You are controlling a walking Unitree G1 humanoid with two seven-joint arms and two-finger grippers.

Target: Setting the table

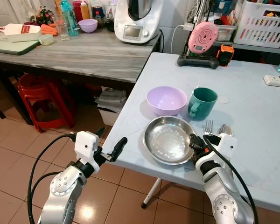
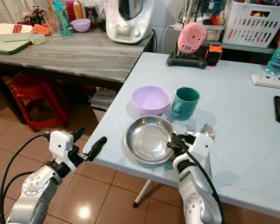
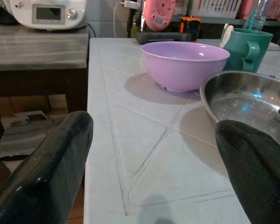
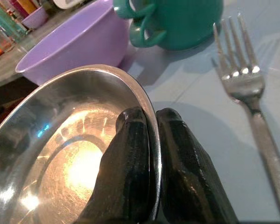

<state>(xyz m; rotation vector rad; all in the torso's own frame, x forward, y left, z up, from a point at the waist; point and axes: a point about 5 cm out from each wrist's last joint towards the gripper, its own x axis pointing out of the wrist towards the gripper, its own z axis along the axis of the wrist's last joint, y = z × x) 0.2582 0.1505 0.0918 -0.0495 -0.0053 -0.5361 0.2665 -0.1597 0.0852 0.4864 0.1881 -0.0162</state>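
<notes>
Right wrist view: right gripper (image 4: 151, 140) clamped on steel plate (image 4: 60, 154) rim.

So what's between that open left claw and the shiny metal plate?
Just bare pale tabletop, seen in the left wrist view, between left gripper and round steel plate.

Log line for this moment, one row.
right gripper: shut on steel plate rim | left gripper: open, off table edge | purple bowl, green mug, fork: set
</notes>
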